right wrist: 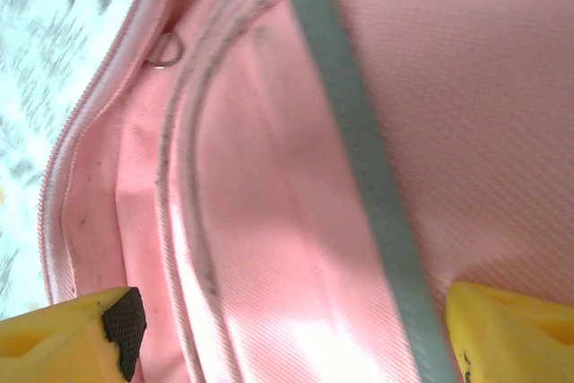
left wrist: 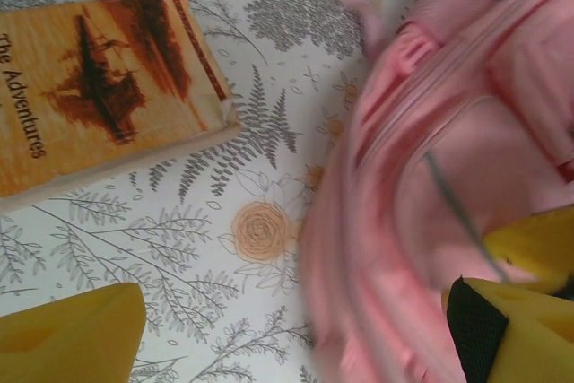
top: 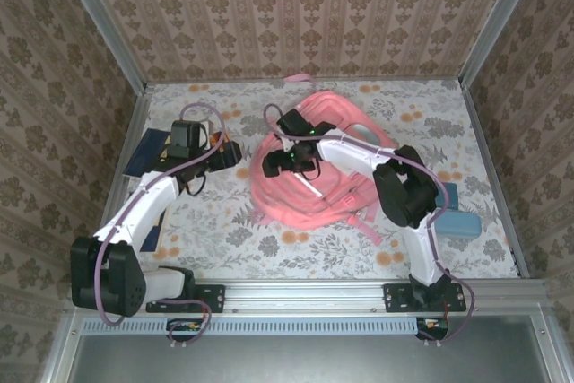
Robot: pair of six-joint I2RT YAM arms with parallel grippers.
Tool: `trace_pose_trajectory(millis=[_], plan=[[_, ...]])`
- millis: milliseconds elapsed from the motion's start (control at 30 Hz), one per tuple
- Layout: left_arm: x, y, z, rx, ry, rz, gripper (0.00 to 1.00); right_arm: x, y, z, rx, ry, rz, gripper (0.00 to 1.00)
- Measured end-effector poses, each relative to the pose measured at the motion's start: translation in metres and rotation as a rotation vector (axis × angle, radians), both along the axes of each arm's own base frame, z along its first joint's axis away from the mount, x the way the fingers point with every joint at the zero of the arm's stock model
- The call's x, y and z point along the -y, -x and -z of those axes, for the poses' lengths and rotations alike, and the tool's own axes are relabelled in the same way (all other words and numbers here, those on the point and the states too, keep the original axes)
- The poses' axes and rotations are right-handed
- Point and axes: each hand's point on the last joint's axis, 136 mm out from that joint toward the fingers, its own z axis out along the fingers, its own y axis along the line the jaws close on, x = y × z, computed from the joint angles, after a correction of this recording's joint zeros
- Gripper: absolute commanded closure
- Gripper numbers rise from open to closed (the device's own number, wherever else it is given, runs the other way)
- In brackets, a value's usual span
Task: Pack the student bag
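Mid-table toward the far edge lies the student bag (top: pixel 316 168); right gripper (right wrist: pixel 287 325) gapes wide over its fabric, left gripper (left wrist: pixel 296 316) wide at its left side, both empty. Risk: jaws pinch loose fabric, not the zip (right wrist: pixel 65 168), and drag the bag. Blur hides its opening; the book (left wrist: pixel 99 87) near the left edge is cut off.

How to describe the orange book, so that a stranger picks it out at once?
Start at the big salmon-pink backpack on the flower-patterned table. In the left wrist view, the book lies flat beside it, not touching. Only it has an orange cover reading "The Adventures".
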Motion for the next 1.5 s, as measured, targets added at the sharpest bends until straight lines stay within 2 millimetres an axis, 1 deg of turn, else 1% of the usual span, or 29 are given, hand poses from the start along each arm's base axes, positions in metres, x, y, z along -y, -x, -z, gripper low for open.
trace_pose_trajectory(millis=[33,67,133,200,233,267,300,333,400,467,533,600,700,833,900,933,1033,1100,1167,1200,1267,1333,1400,1500], plan=[[0.005,0.002,0.0,-0.001,0.0,0.013,0.15,0.005,0.006,-0.005,-0.002,-0.002,0.007,0.11],[0.01,0.004,0.0,-0.004,0.002,0.027,0.17,0.015,0.011,-0.014,0.001,-0.006,0.029,0.12],[0.022,0.009,0.001,-0.006,0.004,0.061,0.22,0.04,0.016,-0.035,0.026,-0.019,0.094,0.12],[0.036,0.014,0.003,-0.019,0.008,0.099,0.28,0.074,0.02,-0.057,0.065,-0.038,0.188,0.15],[0.044,0.015,0.005,-0.029,0.012,0.118,0.29,0.089,0.021,-0.065,0.081,-0.044,0.233,0.17],[0.052,0.016,0.007,-0.039,0.015,0.138,0.31,0.105,0.022,-0.071,0.093,-0.05,0.287,0.19],[0.061,0.015,0.01,-0.051,0.016,0.158,0.34,0.121,0.023,-0.072,0.096,-0.055,0.336,0.2],[0.07,0.014,0.013,-0.061,0.018,0.178,0.37,0.136,0.025,-0.069,0.091,-0.052,0.383,0.22],[0.093,0.014,0.019,-0.082,0.026,0.223,0.42,0.164,0.031,-0.052,0.051,-0.034,0.475,0.24],[0.115,0.014,0.026,-0.11,0.031,0.268,0.46,0.186,0.039,-0.029,-0.004,-0.002,0.54,0.24],[0.135,0.013,0.034,-0.132,0.035,0.301,0.48,0.197,0.046,-0.013,-0.048,0.023,0.574,0.25],[0.153,0.012,0.044,-0.159,0.032,0.327,0.49,0.201,0.047,-0.004,-0.071,0.034,0.592,0.25],[0.17,0.01,0.062,-0.204,0.021,0.344,0.49,0.202,0.042,0.006,-0.091,0.044,0.605,0.26],[0.176,0.012,0.085,-0.264,0.002,0.336,0.5,0.199,0.031,0.027,-0.138,0.059,0.607,0.28],[0.174,0.011,0.094,-0.282,-0.013,0.323,0.51,0.192,0.019,0.03,-0.151,0.048,0.595,0.3],[0.172,0.009,0.095,-0.282,-0.02,0.314,0.51,0.189,0.011,0.03,-0.147,0.04,0.589,0.3],[0.169,0.003,0.091,-0.272,-0.03,0.296,0.48,0.177,-0.024,0.028,-0.107,0.0,0.563,0.3],[0.171,0.002,0.088,-0.27,-0.033,0.299,0.46,0.167,-0.047,0.023,-0.07,-0.032,0.538,0.27],[0.172,0.004,0.082,-0.265,-0.051,0.309,0.43,0.162,-0.06,0.015,-0.036,-0.05,0.523,0.24],[0.172,0.005,0.077,-0.255,-0.065,0.318,0.42,0.161,-0.062,0.011,-0.024,-0.053,0.516,0.21],[0.174,0.009,0.065,-0.226,-0.098,0.34,0.41,0.161,-0.061,0.003,-0.007,-0.056,0.507,0.16],[0.179,0.016,0.05,-0.188,-0.132,0.372,0.4,0.165,-0.054,-0.009,0.011,-0.059,0.506,0.11],[0.19,0.024,0.035,-0.145,-0.171,0.415,0.39,0.174,-0.039,-0.026,0.04,-0.067,0.507,0.07],[0.207,0.038,0.024,-0.099,-0.235,0.476,0.4,0.194,-0.013,-0.048,0.083,-0.081,0.535,0.06]])
